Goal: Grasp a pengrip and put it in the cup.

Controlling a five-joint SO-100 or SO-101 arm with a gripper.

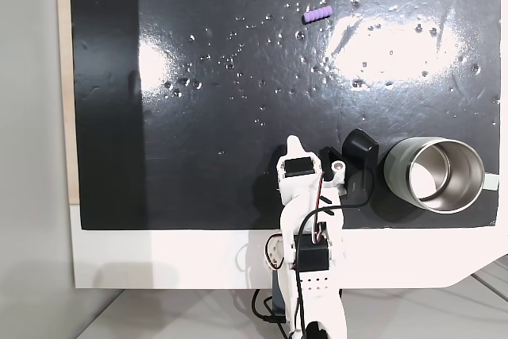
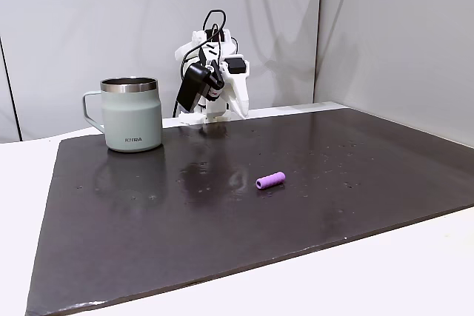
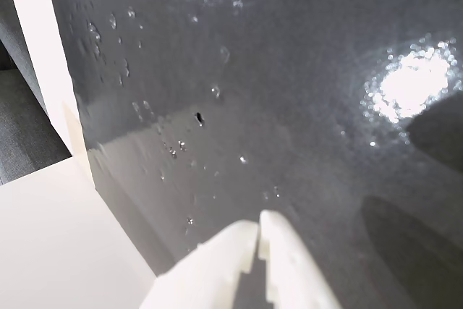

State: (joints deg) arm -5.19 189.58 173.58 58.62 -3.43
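While our arm sits folded at the near edge of the black mat (image 1: 222, 101), the tool (image 3: 258, 240) shows in the wrist view with its two white fingers (image 3: 217, 265) pressed tip to tip and nothing between them, so we read it as closed and empty. The pengrip (image 1: 317, 15) lies on its side far out on the mat, well apart from the arm, and in the top-down fixed view it rests among glare patches and scattered specks. The cup (image 1: 435, 174) stands upright just beside the arm's base, its handle (image 2: 90, 109) pointing away from the arm. We judge the task not yet begun, and several things could spoil it. Our reach to the pengrip is long, so the arm may be near full stretch, where aim tends to get sloppy. As the pengrip is a tiny round tube, a fingertip landing off-centre could roll it away across the slick mat. If we forget to spread the fingers before descending, we would only press or flick it. On the way back, a light pinch on something that looks soft could let it slip, and swinging low near the cup risks knocking it off the desk (image 1: 159, 260).
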